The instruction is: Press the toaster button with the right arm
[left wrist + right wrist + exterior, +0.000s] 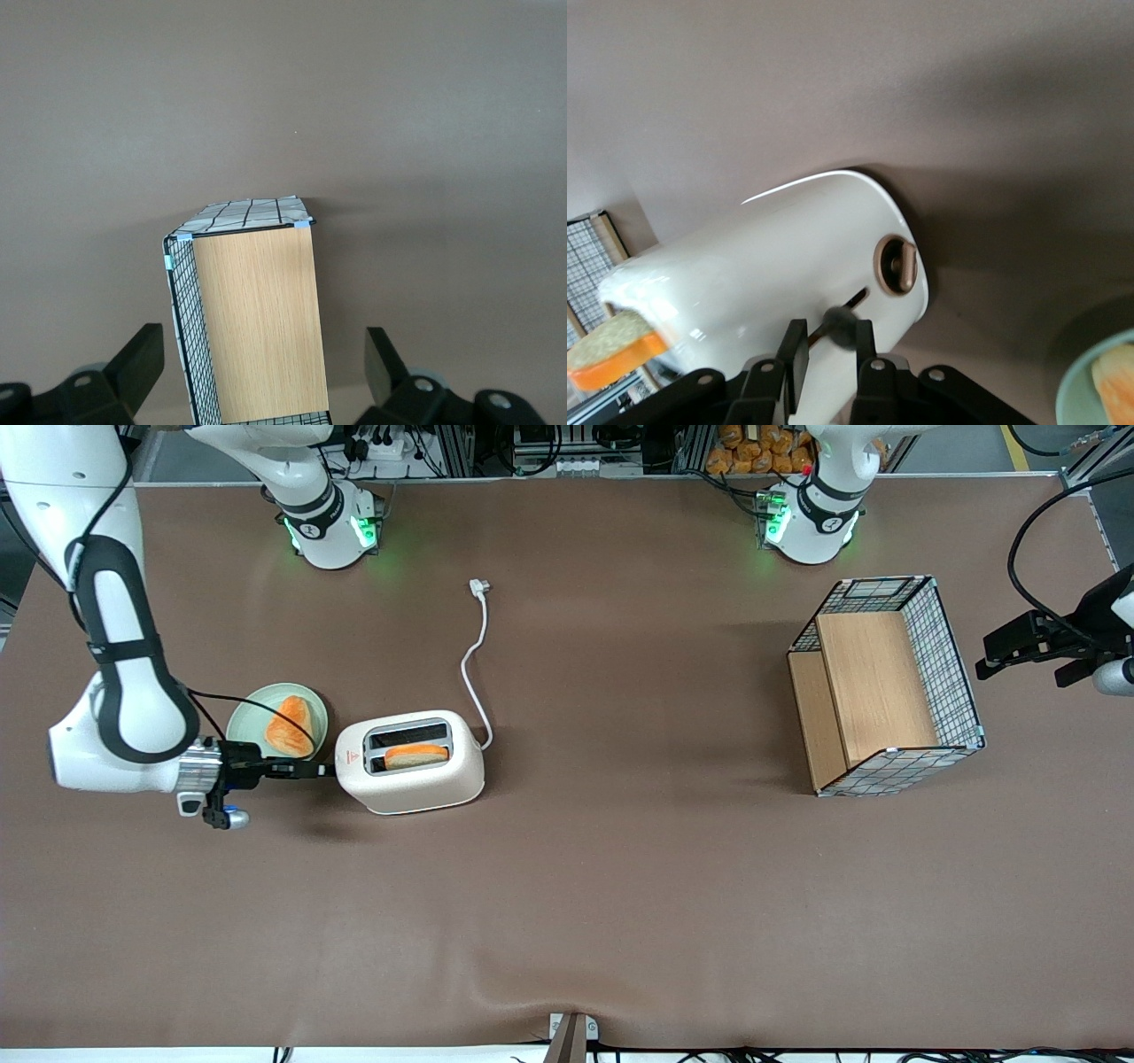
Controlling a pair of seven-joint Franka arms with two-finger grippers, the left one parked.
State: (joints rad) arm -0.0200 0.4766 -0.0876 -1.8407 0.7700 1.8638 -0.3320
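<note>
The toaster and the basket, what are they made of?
The toaster looks like glossy cream plastic, since light glints on its shell; its slot rim looks like grey metal. The basket seems to be black wire mesh around pale wood panels showing grain. The gripper sits at the toaster's end, fingers close together.

One toaster [412, 779] is counted on the brown table [620, 886], with two slots [409, 733] and one toast slice [416, 755] lodged in the nearer slot. One round button [899, 266] and one white power cord [478, 655] are seen. One green plate [248, 722] is shown bearing one bread piece [291, 726]. One wire-and-wood basket [952, 664] is recorded toward the parked arm's end. One gripper [323, 770] is pictured at the toaster's end wall.
</note>
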